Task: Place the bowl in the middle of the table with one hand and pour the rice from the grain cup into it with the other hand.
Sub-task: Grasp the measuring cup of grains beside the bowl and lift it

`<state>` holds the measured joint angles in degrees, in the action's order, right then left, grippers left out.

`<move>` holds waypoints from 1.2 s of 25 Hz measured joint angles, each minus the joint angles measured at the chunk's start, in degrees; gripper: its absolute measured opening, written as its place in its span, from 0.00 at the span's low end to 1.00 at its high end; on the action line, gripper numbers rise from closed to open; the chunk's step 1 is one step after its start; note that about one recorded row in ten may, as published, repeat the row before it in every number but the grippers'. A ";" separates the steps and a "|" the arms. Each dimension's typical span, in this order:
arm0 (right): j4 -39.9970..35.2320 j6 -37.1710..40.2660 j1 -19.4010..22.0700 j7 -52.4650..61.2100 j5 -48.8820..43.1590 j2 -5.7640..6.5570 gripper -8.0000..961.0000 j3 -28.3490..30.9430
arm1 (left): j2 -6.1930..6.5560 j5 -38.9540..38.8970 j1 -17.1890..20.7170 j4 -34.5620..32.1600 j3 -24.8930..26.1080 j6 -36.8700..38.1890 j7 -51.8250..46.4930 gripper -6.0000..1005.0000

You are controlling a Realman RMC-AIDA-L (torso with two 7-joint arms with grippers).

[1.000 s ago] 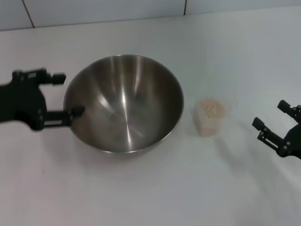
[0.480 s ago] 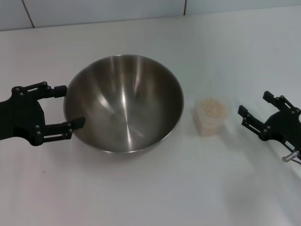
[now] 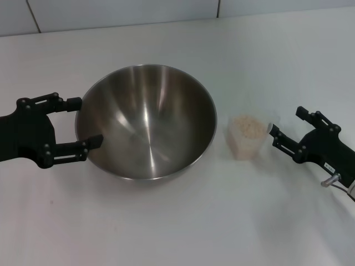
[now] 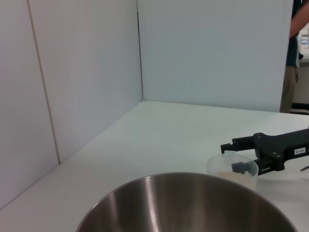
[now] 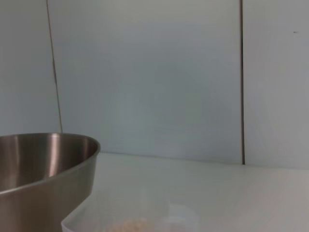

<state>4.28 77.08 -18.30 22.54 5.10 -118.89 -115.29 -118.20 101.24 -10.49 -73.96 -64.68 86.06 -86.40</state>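
The steel bowl (image 3: 147, 122) stands on the white table (image 3: 183, 221), a little left of centre. My left gripper (image 3: 83, 123) is open at the bowl's left rim, one finger beside the wall and one at the rim's front-left. The clear grain cup (image 3: 248, 136) with rice (image 3: 248, 127) stands upright just right of the bowl. My right gripper (image 3: 285, 122) is open right next to the cup's right side, its nearer fingertip at the cup's rim. The left wrist view shows the bowl (image 4: 193, 208), the cup (image 4: 231, 171) and the right gripper (image 4: 236, 157). The right wrist view shows the bowl (image 5: 38, 174) and the cup (image 5: 130, 217).
White wall panels (image 3: 122, 11) close off the table's far edge. A person (image 4: 294, 53) stands beyond the table's end in the left wrist view. Bare tabletop lies in front of the bowl and cup.
My right gripper has moved left from the table's right edge up to the cup. My left gripper has shifted slightly at the bowl's rim. Bowl and cup have stayed put.
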 joint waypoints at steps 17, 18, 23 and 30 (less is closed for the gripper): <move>-2.87 -5.59 -2.36 -0.99 0.68 -0.02 0.75 0.64 | 0.08 -0.01 -0.55 2.81 0.00 0.07 0.11 0.81; -3.53 -7.16 -2.41 -1.09 0.68 -0.02 0.75 0.69 | 0.08 -0.01 -0.55 2.86 0.00 0.07 0.13 0.81; -5.26 -8.13 -1.71 -1.68 0.81 -0.28 0.74 1.36 | 0.08 0.00 -0.55 2.93 0.00 0.32 0.15 0.81; -5.68 -7.29 -1.42 -1.90 0.82 -0.33 0.53 1.46 | 0.11 0.00 -0.52 2.76 0.00 0.60 0.17 0.81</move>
<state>-1.40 69.79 -19.72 20.65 5.92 -119.22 -113.83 -118.10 101.25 -11.01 -71.20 -64.68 86.66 -86.22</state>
